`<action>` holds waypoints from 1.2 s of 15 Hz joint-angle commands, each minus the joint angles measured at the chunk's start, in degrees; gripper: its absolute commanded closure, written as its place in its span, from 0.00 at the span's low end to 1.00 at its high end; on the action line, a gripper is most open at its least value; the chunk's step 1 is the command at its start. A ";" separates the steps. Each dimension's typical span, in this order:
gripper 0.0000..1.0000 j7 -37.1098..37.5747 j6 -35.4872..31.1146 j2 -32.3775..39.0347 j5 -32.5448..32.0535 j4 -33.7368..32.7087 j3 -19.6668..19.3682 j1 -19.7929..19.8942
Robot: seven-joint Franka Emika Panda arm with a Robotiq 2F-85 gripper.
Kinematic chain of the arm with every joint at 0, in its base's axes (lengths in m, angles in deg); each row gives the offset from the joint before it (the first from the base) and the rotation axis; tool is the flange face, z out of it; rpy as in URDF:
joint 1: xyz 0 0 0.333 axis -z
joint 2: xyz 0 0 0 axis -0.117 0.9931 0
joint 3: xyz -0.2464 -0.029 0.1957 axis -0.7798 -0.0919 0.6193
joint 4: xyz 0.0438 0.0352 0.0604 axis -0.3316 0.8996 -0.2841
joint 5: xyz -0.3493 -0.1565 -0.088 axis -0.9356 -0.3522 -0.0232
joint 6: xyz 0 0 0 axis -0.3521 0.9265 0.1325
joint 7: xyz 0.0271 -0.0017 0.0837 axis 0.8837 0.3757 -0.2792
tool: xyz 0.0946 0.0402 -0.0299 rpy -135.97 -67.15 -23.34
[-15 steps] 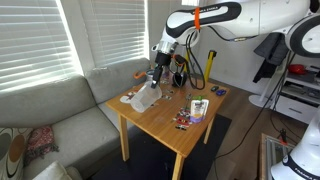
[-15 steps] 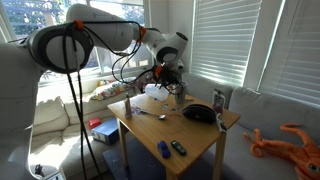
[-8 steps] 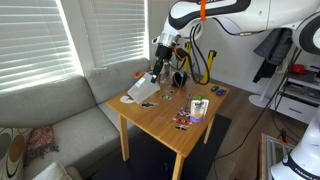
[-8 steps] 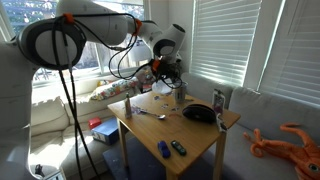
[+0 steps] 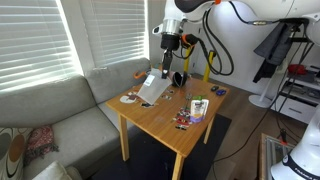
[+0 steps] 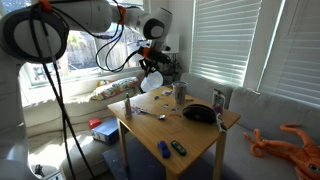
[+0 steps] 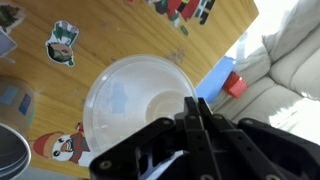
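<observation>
My gripper [image 7: 197,105] is shut on the rim of a clear round plastic container [image 7: 135,95], its two fingers pressed together over the near edge. In both exterior views the container [image 5: 153,88] [image 6: 150,84] hangs tilted under the gripper [image 5: 166,64] [image 6: 150,64], raised above the far corner of the wooden table [image 5: 165,120] [image 6: 190,135]. The wrist view looks down through the container at the tabletop [image 7: 110,30] below, which carries holiday stickers [image 7: 62,42].
On the table stand a food pouch [image 5: 199,108], a black zip case, a can [image 6: 125,105], a metal cup [image 6: 180,92], a spoon [image 6: 150,113] and small blue items [image 6: 163,150]. A grey sofa [image 5: 60,120] flanks the table. A red block [image 7: 233,83] lies below.
The gripper closed on the container's rim, then the arm rose and lifted the container off the table, tilting it.
</observation>
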 commanded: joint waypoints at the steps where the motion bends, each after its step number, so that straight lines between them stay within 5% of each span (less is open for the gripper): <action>1: 0.99 0.79 7.84 -0.90 -9.61 -2.80 -0.15 -2.95; 8: 0.99 -3.89 7.59 -0.22 -26.72 -1.08 0.67 -7.17; 18: 0.99 -5.00 3.73 2.38 -34.47 0.50 2.34 -9.98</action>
